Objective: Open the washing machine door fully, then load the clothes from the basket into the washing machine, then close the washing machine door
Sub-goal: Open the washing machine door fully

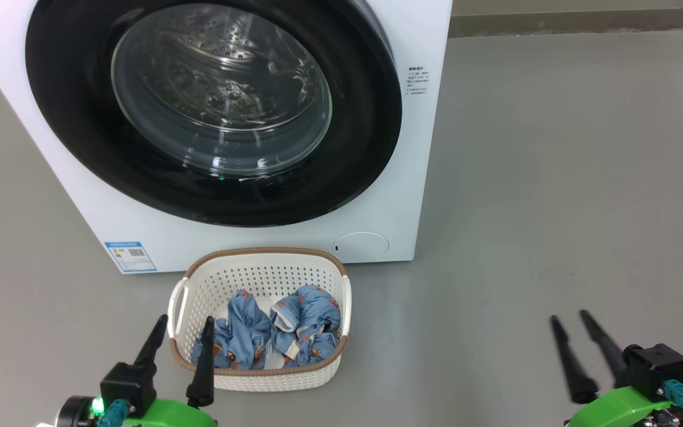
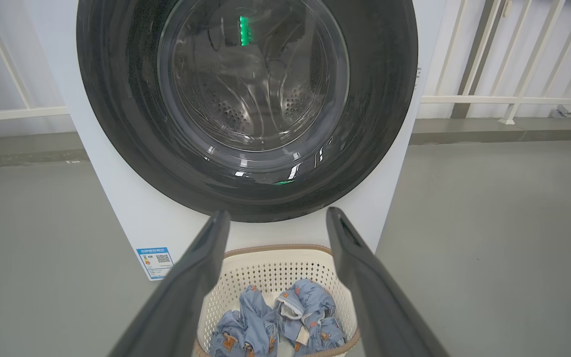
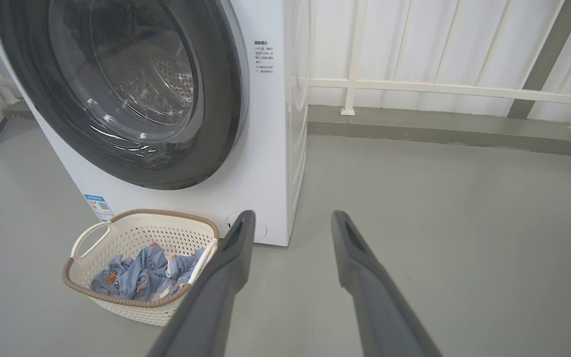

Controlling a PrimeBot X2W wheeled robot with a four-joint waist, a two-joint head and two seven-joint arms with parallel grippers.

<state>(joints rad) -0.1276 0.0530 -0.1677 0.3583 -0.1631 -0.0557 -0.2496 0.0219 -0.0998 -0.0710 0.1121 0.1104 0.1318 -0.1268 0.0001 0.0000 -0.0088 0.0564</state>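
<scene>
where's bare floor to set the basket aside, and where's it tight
Widest free patch: grey floor right of the washer, between the basket and the right pincer. A second bare stretch lies left of the basket, in front of the blue sticker. Crowded: the basket sits close before the shut door, left pincer by its near-left corner.

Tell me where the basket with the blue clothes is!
In the head view the basket sits on the floor just in front of the washing machine, a little left of middle, with the left fingers by its near left corner.
</scene>
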